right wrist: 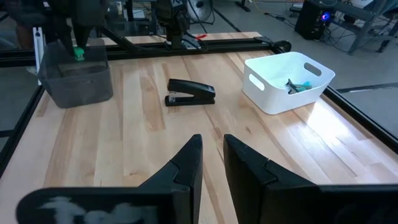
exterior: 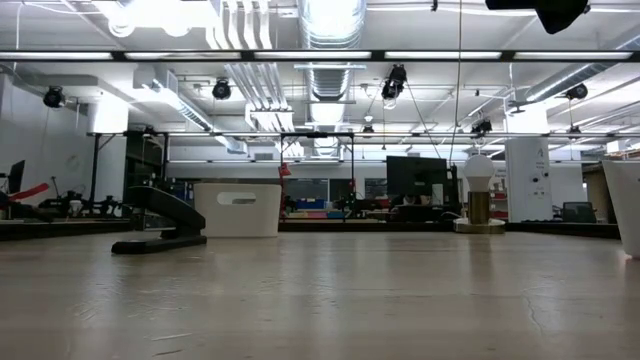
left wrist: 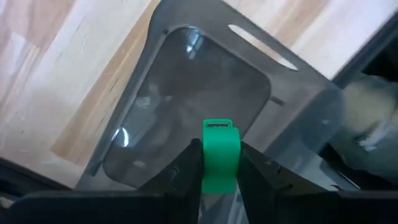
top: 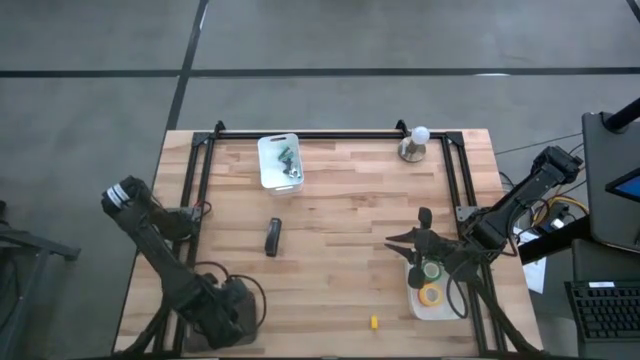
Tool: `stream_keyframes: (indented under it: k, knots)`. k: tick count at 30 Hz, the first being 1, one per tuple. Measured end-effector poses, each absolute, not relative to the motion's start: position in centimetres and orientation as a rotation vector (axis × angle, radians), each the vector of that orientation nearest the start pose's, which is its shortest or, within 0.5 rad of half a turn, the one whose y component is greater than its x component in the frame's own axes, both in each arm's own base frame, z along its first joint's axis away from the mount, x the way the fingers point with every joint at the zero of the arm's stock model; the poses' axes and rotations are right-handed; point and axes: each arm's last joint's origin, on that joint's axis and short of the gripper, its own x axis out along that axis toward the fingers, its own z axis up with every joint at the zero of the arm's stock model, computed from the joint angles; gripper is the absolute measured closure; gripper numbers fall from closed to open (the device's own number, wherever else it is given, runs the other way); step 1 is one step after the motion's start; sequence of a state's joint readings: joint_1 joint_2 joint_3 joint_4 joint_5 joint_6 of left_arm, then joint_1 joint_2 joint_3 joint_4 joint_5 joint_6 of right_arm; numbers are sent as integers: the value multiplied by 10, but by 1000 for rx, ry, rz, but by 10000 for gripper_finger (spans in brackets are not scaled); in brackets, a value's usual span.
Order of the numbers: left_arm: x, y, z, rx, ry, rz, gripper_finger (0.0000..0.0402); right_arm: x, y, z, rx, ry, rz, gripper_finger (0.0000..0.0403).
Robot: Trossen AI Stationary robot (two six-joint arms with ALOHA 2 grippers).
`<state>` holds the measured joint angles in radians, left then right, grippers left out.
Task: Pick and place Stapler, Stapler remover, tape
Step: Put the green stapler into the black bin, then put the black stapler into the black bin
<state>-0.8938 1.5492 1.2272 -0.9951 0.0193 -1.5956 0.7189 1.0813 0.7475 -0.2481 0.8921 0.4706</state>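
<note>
Left gripper (left wrist: 220, 163) — clamped on a green piece (left wrist: 220, 149) — hangs directly above the grey bin (left wrist: 186, 106). Right gripper (right wrist: 212, 163), fingers slightly parted and empty, waits well away from that bin — the stapler (right wrist: 190, 92) lies crosswise ahead.

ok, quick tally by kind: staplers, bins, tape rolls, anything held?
stapler: 1
bins: 3, namely white bin, grey bin and right-side bin
tape rolls in the right-side bin: 2, namely green roll and yellow roll
green piece held by the left claw: 1
Total: 7
</note>
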Motion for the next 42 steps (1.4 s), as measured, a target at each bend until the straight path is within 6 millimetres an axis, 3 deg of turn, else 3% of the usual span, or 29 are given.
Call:
stream_keyframes:
  k: [12, 25, 36, 42]
  knots:
    - [184, -230, 218, -761, 1459, 354, 310, 179, 127, 266, 43, 351, -255, 331]
    - [185, -227, 216, -780, 1410, 415, 308, 179, 127, 261, 69, 356, -263, 340]
    - [186, -228, 218, -786, 1397, 407, 227, 179, 126, 260, 73, 357, -265, 336]
    - [187, -227, 220, -797, 1389, 393, 208, 179, 126, 260, 73, 356, -265, 328]
